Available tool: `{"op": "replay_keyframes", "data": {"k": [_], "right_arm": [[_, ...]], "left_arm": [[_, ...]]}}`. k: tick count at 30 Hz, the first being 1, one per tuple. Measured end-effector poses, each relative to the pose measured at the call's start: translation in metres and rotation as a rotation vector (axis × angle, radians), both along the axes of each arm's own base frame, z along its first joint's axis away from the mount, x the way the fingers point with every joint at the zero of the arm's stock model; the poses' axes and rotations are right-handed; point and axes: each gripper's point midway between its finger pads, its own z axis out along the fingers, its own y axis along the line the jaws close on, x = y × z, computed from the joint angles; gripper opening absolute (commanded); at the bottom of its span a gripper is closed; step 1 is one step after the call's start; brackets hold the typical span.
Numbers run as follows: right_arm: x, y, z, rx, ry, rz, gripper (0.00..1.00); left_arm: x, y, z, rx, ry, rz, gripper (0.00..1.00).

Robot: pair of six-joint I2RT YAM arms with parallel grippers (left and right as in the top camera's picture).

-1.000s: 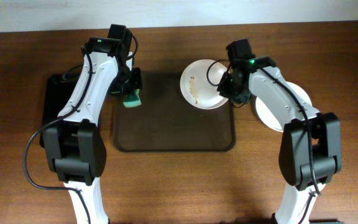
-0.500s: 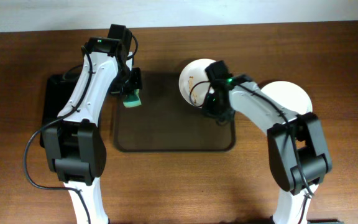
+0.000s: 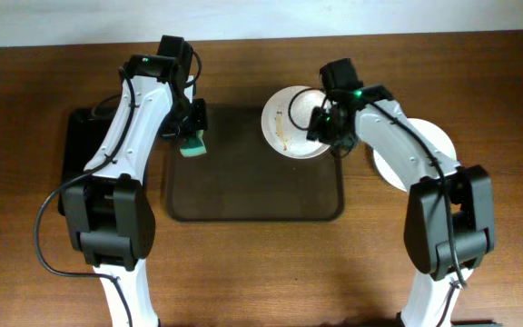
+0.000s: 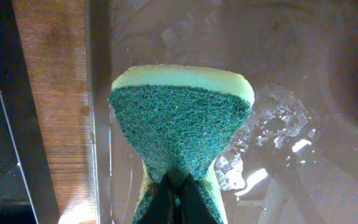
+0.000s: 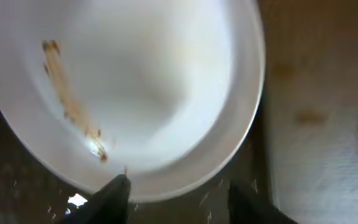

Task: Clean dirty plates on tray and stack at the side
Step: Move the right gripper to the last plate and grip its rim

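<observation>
- Left tool [image 4: 178, 194]: jaws narrow, pinched on the sponge [image 4: 180, 118]. Green scouring face is toward the wrist camera, with pale foam showing along the far edge.
- Sponge position: over the upper-left corner of the tray [image 3: 252, 195], just inside its left rim.
- Tray: dark brown, set mid-counter [image 3: 261, 272]. The left wrist view shows wet, glinting patches on its floor.
- Right tool [image 5: 179, 200]: fingers [image 5: 114, 194] partly open, holding nothing, set at the near rim of the dirty plate [image 5: 148, 74]. The wrist view is blurred, so the left finger possibly touches the rim.
- Dirty plate: white, at the tray's upper-right corner, reaching past the tray's back rim in the overhead view. A brown streak [image 5: 67, 102] runs along one inner side.
- Clean plate [image 3: 434, 141]: white, on the counter just right of the tray, partly hidden by the right arm.
- Black tray [image 3: 78, 150]: on the counter left of the tray, partly under the left arm.
</observation>
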Motion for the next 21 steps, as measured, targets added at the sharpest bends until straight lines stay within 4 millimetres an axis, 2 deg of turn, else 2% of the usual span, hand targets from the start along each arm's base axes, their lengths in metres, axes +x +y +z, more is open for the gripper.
{"op": "replay_keyframes", "data": {"k": [2,5,8,10,15,21], "right_arm": [[0.001,-0.013,-0.001,-0.031,0.001,-0.006,0.53],[-0.002,-0.018,-0.003,-0.049,0.017,-0.013,0.53],[-0.008,-0.020,-0.021,-0.054,0.070,-0.033,0.52],[-0.011,-0.019,-0.028,-0.050,0.091,-0.038,0.52],[-0.013,-0.012,-0.030,-0.035,0.101,-0.068,0.43],[-0.020,-0.003,-0.053,-0.036,0.160,-0.111,0.41]], "left_arm": [[0.002,-0.001,0.000,-0.001,-0.008,0.000,0.01],[0.002,-0.001,0.000,-0.001,-0.008,-0.001,0.01],[0.001,-0.002,0.000,-0.001,-0.008,-0.006,0.01],[0.001,-0.004,0.000,-0.001,-0.008,-0.010,0.01],[0.001,-0.005,0.000,-0.001,-0.008,-0.013,0.01],[0.001,-0.005,0.000,-0.001,-0.008,-0.013,0.01]]}}
